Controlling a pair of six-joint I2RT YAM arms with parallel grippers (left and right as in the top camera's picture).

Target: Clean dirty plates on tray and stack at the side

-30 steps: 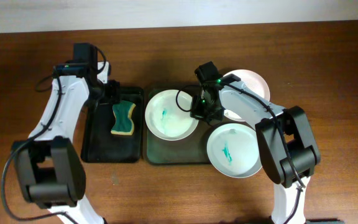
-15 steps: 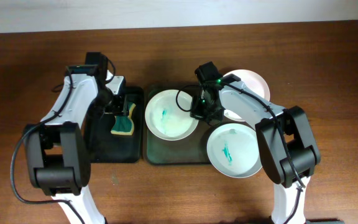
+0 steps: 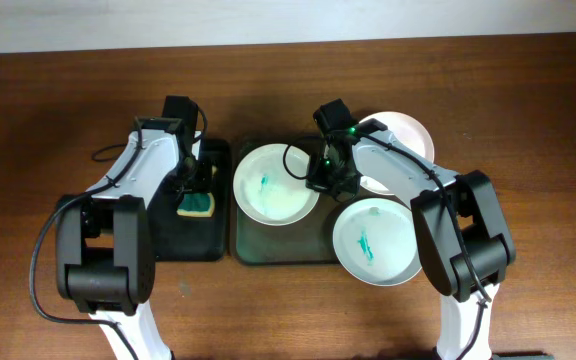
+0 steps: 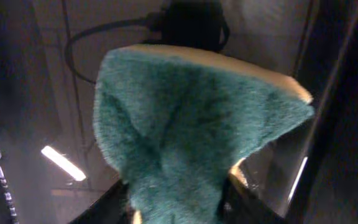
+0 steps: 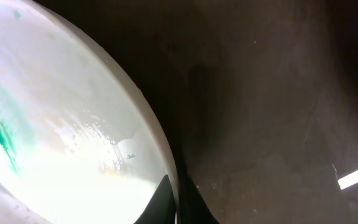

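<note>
L jaws clenched on sponge (image 4: 197,137), soft, squashy. R jaws pinch plate (image 3: 273,195) rim: slick, brittle, grip edge.

Fuzzy grn sponge (image 4: 185,137), glossy wht plate (image 5: 55,124)

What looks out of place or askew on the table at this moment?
One stained plate sits askew: it overhangs the right edge of the green tray, partly above the table, while the other stained plate lies inside the tray. The sponge is creased where the left hand pinches it.
</note>
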